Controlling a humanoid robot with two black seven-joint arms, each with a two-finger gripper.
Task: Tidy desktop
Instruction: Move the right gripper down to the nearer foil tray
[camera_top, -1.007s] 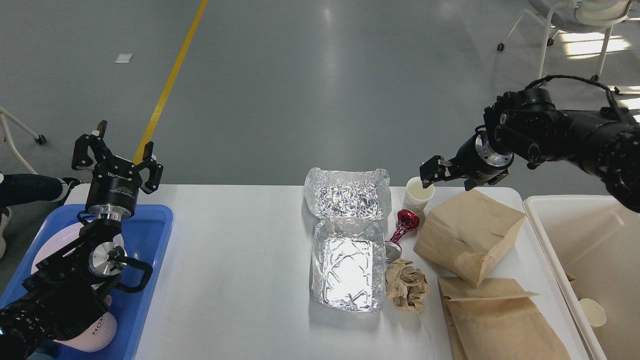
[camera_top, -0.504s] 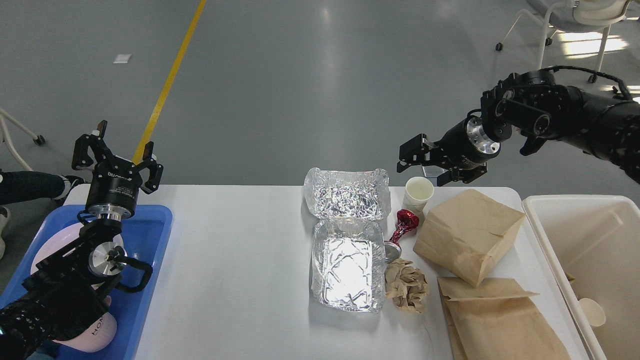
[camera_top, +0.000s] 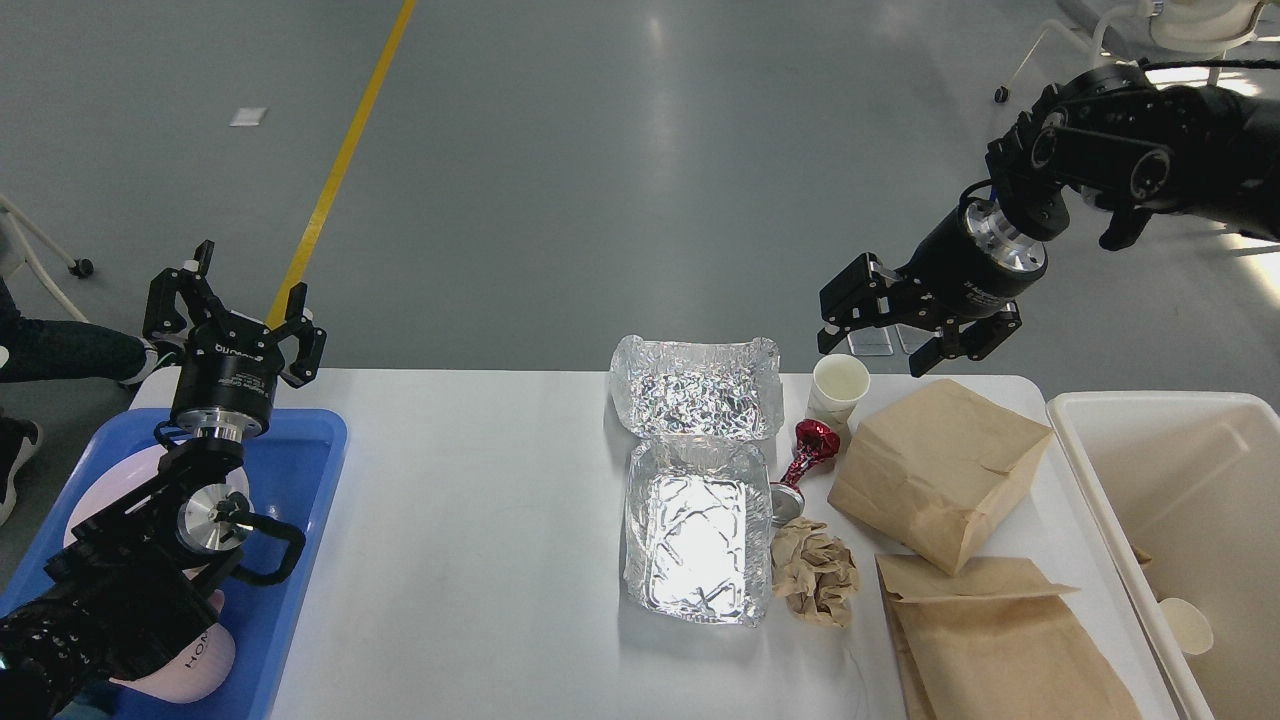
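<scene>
Right gripper (camera_top: 884, 343) now higher than half second ago, turned more downward, hanging above cup (camera_top: 838, 386) without touching; fingers spread, holding nothing. Left gripper (camera_top: 232, 300) unchanged, fingers spread, above blue tray (camera_top: 315, 445) at left edge. Desktop (camera_top: 480, 520) white, matte, fills lower view; left half bare, open room there. Foil trays (camera_top: 695, 480), red wrapper (camera_top: 810, 450), paper bags (camera_top: 940, 470) crowd right half. Bin (camera_top: 1095, 490) just beside right edge.

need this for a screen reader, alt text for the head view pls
Right end effector hangs open above a white paper cup on the white rectangular desktop, near crumpled foil trays and brown paper bags; left end effector open over a blue plastic tray.
</scene>
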